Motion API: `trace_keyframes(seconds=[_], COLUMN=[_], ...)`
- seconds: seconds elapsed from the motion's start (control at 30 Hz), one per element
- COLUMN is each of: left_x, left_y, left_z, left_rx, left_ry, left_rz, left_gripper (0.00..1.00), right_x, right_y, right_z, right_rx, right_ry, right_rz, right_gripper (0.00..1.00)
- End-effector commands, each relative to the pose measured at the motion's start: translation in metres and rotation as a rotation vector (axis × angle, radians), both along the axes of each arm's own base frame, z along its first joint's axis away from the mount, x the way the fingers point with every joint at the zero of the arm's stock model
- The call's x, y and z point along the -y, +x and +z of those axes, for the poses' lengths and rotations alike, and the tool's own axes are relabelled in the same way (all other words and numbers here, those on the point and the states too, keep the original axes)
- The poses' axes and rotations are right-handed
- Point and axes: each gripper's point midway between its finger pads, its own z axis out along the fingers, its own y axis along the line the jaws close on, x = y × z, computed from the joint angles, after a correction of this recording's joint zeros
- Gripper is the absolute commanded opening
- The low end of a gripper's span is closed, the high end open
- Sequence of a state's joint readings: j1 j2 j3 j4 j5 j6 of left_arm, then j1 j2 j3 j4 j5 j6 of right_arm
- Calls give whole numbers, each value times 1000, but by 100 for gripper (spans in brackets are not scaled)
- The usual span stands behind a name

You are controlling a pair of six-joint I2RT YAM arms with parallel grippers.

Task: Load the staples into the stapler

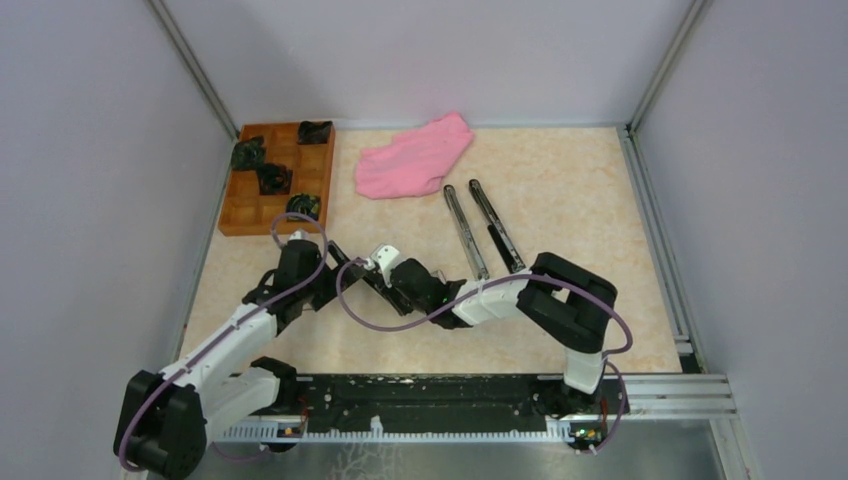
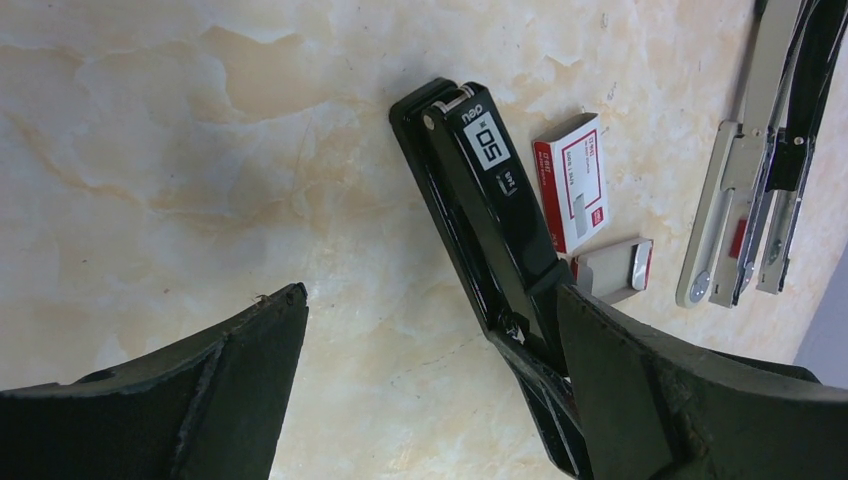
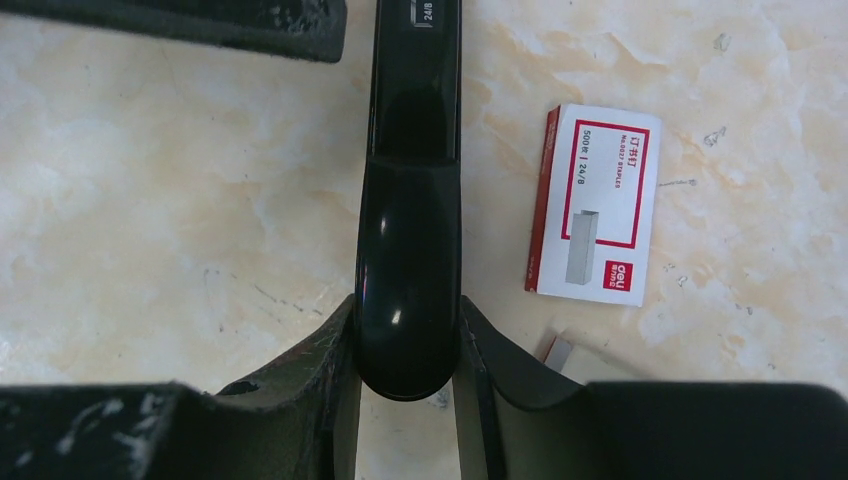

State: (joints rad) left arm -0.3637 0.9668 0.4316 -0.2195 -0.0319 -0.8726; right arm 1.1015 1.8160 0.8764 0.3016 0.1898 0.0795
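A black stapler (image 2: 487, 195) lies flat on the marble-patterned table. My right gripper (image 3: 408, 310) is shut on its rounded rear end (image 3: 408, 250). My left gripper (image 2: 430, 300) is open wide and empty over the stapler's other part, its right finger (image 2: 620, 370) right beside the stapler body. A white and red staple box (image 2: 572, 180) lies just right of the stapler and also shows in the right wrist view (image 3: 595, 205). A small open tray with a red edge and a silvery end lies next to the box. In the top view both grippers, left (image 1: 338, 263) and right (image 1: 388, 280), meet mid-table.
Two long-reach staplers (image 1: 480, 228) lie open behind the right arm; they also show in the left wrist view (image 2: 745, 180). A pink cloth (image 1: 415, 155) lies at the back. A wooden compartment tray (image 1: 250, 212) with dark items stands back left.
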Motion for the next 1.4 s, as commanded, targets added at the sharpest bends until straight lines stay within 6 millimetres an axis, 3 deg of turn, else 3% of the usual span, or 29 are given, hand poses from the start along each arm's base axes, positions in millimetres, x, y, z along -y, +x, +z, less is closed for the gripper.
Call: trace_keyframes(seconds=[0.0,0.17,0.53,0.63,0.77,0.87,1.03,1.2,1.37], left_x=[3,3,-20,-25,-29,-28,-19,2,30], left_y=[5,5,12,12,13,15,21,29,37], left_z=[8,7,41,53,67,76,94,106,114], left_rx=[2,-6,55,81,115,137,186,218,226], left_ry=[-23,-23,52,67,73,70,54,15,-63], left_rz=[5,7,84,100,108,98,46,-62,-181], left_gripper=[99,99,99,99,99,99,99,99,99], right_x=[52,47,-24,-39,-48,-43,-17,23,74], right_y=[-16,-20,4,6,4,2,2,13,32], right_z=[-64,-59,4,16,35,53,86,112,116], right_rx=[-96,-120,-106,-94,-83,-67,-19,-15,-9], right_ry=[-267,-230,6,37,72,100,135,178,167], right_rz=[-80,-86,-116,-105,-88,-87,-116,-202,-314], right_gripper=[0,0,1,11,36,49,70,75,77])
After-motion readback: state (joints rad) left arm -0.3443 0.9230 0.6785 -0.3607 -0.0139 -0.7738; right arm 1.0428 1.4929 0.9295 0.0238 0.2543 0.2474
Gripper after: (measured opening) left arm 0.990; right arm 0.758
